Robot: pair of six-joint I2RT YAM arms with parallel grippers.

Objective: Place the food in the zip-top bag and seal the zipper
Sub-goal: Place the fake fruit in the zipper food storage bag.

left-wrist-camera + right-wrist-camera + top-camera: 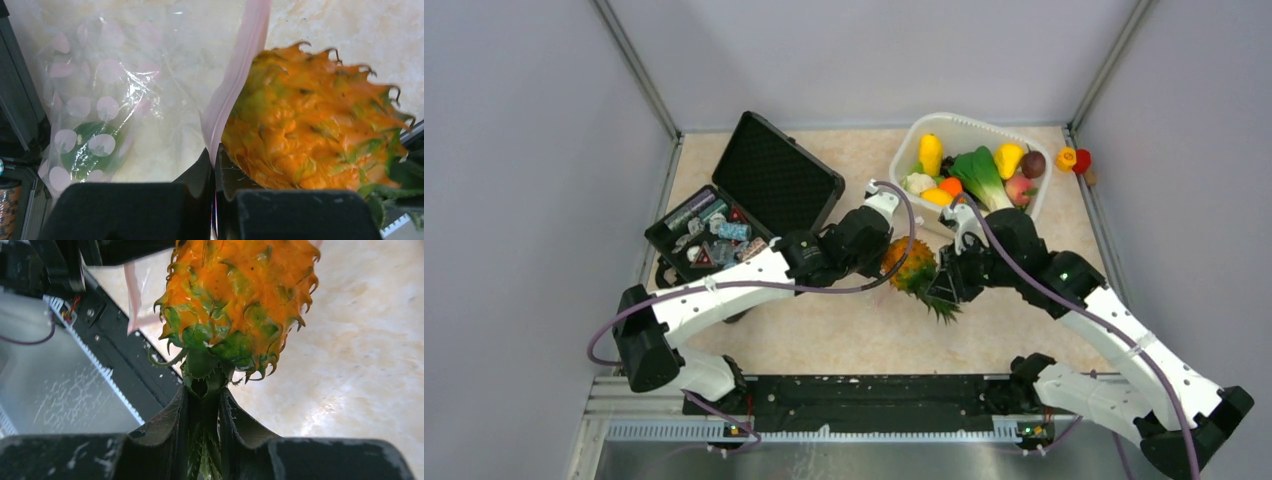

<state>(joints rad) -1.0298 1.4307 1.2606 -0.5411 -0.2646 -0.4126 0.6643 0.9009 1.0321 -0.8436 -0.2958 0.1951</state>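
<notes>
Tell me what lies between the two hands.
The pineapple, in the top view. The right hand is shut on its green leaves; the left hand pinches the pink strip of the bag right beside its body, as the wrist views show.

You see:
- Pineapple [310, 120]: orange, flecked and tipped with green.
- Bag [130, 75]: clear, patterned with pale pink dots.
- Strip [240, 75] at its mouth: plain pink.
- Tub [964, 119]: white.
- Table [844, 330]: cream, marbled.
- Case [779, 175]: black.
</notes>
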